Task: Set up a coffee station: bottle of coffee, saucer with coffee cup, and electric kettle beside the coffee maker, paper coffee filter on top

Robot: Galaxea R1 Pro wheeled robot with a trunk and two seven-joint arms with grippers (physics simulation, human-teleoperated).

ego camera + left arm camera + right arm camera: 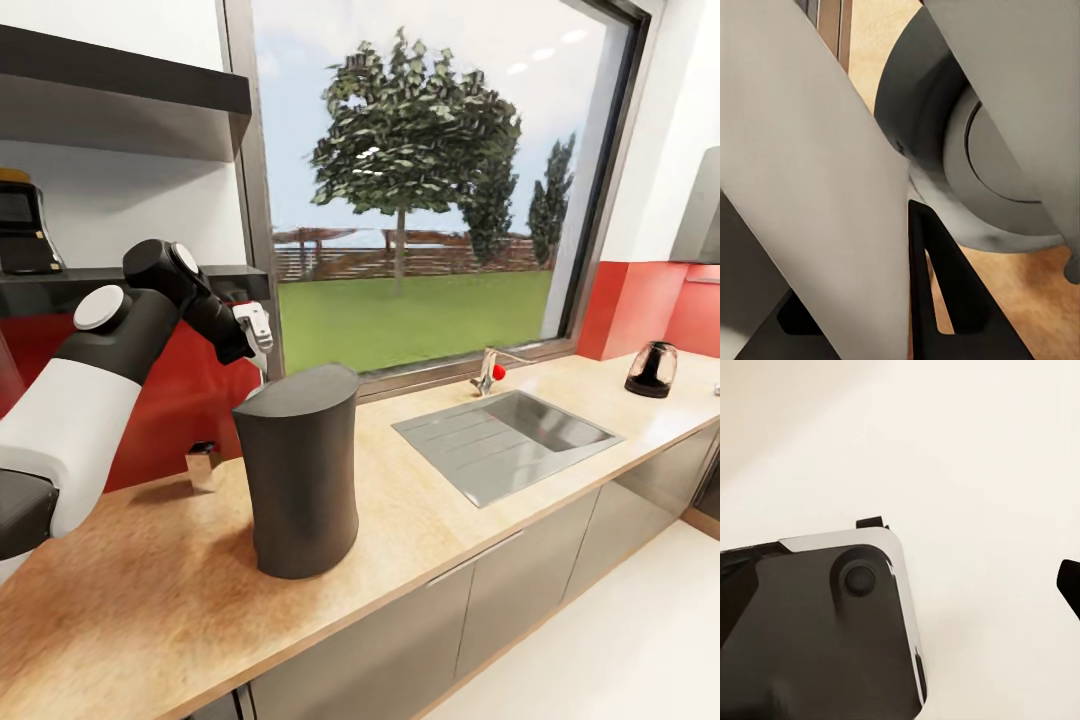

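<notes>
tan speckled wood-look countertop (420, 520) runs under a wide window, and the tall dark grey coffee maker (298, 470) stands on it directly below the left gripper (257, 340). that gripper hangs just behind and above the machine's flat top, at its rear edge; in the left wrist view its black fingers are nearly closed on the pale paper coffee filter, with the coffee maker's round top (967, 165) seen beyond it, and the filter is held. whether a fingertip touches the top i cannot tell. to the gripper's left and lower down, a small shiny metal block (204, 465) sits against the red backsplash (190, 400), partly behind the coffee maker. above and behind the arm, a dark appliance (25, 230) rests on the thin dark kitchen shelf (60, 285). far to the gripper's right, beyond the steel sink (510, 440) and its tap (488, 370), the electric kettle (652, 370) stands by the red wall. the right wrist view gives a dark robot part (817, 637) over pale floor; the right gripper's state i cannot tell.
</notes>
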